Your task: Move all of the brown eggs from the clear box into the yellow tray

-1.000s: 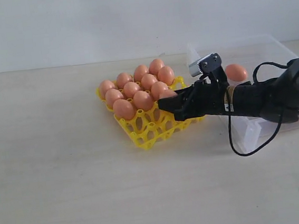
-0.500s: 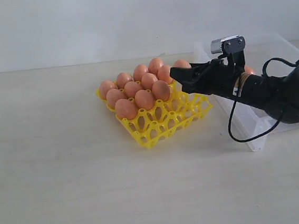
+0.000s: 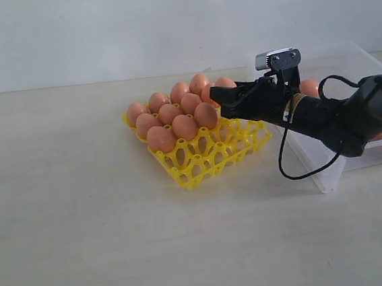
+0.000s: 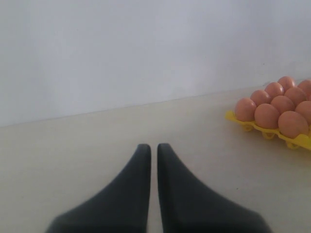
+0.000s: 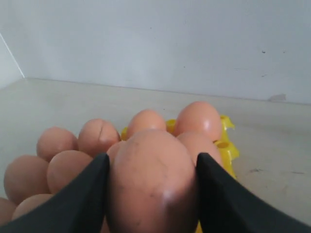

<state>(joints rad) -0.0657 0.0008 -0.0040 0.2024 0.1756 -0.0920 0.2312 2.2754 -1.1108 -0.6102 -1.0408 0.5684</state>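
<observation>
Right claw [image 5: 151, 159] pinching brown egg [image 5: 150, 194] over yellow tray [image 3: 206, 159], part-filled; clear box [image 3: 329, 170] holds maybe three eggs [image 3: 309, 87].

The clear box [image 3: 365, 161] runs off the exterior view's right edge, and the right arm [image 3: 338, 125] hides part of its inside, so the count of brown eggs [image 3: 309, 87] there cannot be told. The left wrist view crops the yellow tray [image 4: 296, 141]; the right wrist view crops the gripped egg [image 5: 150, 194] in the right pincer [image 5: 152, 162].
</observation>
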